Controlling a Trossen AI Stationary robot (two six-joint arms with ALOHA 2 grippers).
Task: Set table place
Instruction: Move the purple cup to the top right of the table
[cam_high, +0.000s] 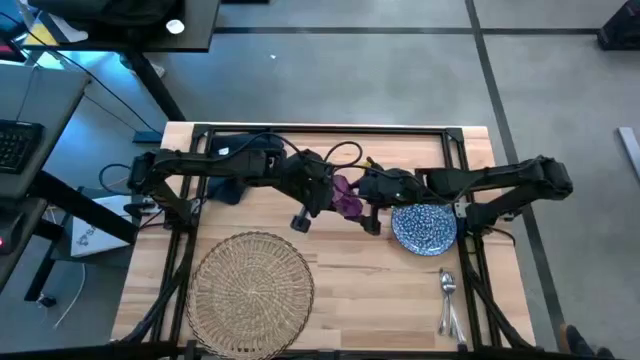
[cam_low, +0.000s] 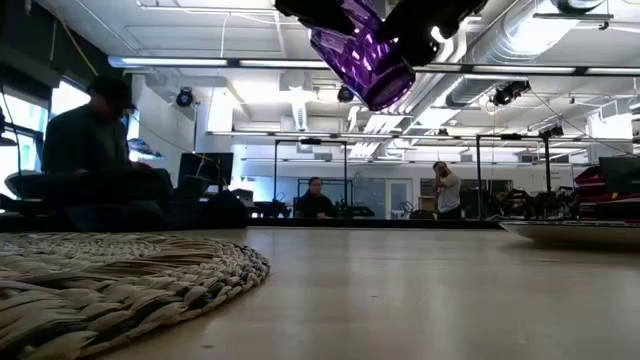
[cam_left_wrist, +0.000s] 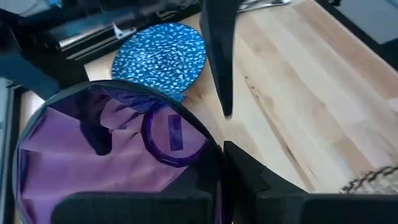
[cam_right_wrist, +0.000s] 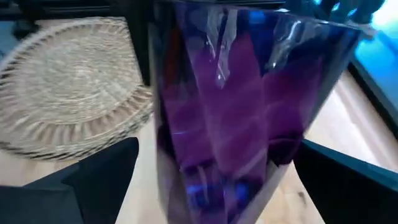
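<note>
The purple cup (cam_high: 347, 197) was held in the air above the middle of the table (cam_high: 380, 290), between the two grippers, and the low view alone made plain that it hung clear of the wood, tilted, its faceted translucent wall catching the light (cam_low: 362, 55). From above it was seen only as a small violet patch where the arms met. In the left wrist view the open mouth of the cup (cam_left_wrist: 112, 155) was looked into, a round rim with a darker ring at the bottom; in the right wrist view its ribbed glassy side (cam_right_wrist: 236, 112) filled the frame. The right gripper (cam_high: 372, 212) was seen open around the cup, a dark finger at either side of it in its own wrist view. The left gripper (cam_high: 312, 205) was pressed up close to the cup, but whether its fingers were spread or clamped could not be told.

Just right of the cup a round blue plate speckled with white (cam_high: 425, 228) was lying flat on the butcher-block strips. Silver cutlery (cam_high: 448, 300) was laid nearer the front edge, below the plate. A round woven wicker mat (cam_high: 250, 293) was spread at front left, its coiled braids shown coarse and raised in the low view (cam_low: 110, 280). A dark napkin (cam_high: 228, 188) was bunched under the left arm
</note>
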